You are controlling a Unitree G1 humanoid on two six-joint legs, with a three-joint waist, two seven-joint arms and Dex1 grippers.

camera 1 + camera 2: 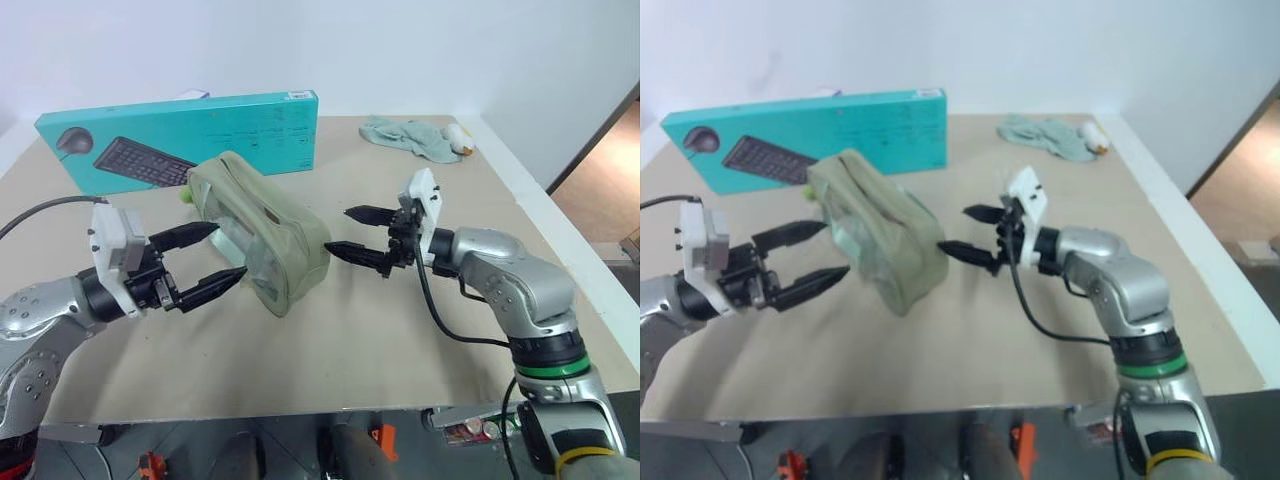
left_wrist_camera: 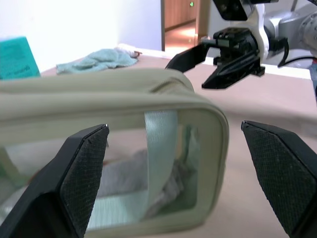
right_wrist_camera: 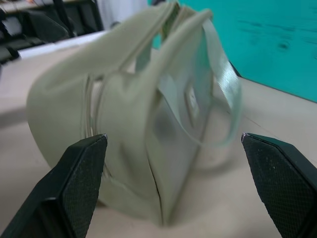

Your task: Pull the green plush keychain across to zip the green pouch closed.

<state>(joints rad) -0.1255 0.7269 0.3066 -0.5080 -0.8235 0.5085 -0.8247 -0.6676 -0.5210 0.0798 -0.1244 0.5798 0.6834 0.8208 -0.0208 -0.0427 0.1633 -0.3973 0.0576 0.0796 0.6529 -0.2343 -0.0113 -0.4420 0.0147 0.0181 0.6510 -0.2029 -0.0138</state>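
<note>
Nearest, left gripper (image 1: 207,258) gaping wide beside boxy sage-green fabric pouch (image 1: 265,232), apparently to brace it. Opposite, right gripper (image 1: 363,232) equally spread, grasping nothing. Small lime-green fuzzy keychain (image 1: 186,195) at pouch's far end (barely peeking out), untouched.

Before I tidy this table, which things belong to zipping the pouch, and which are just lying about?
For the job:
- green pouch
- green plush keychain at its far end
- left tool, open
- right tool, open

Lying about:
- teal keyboard box
- mint-green cloth
</note>
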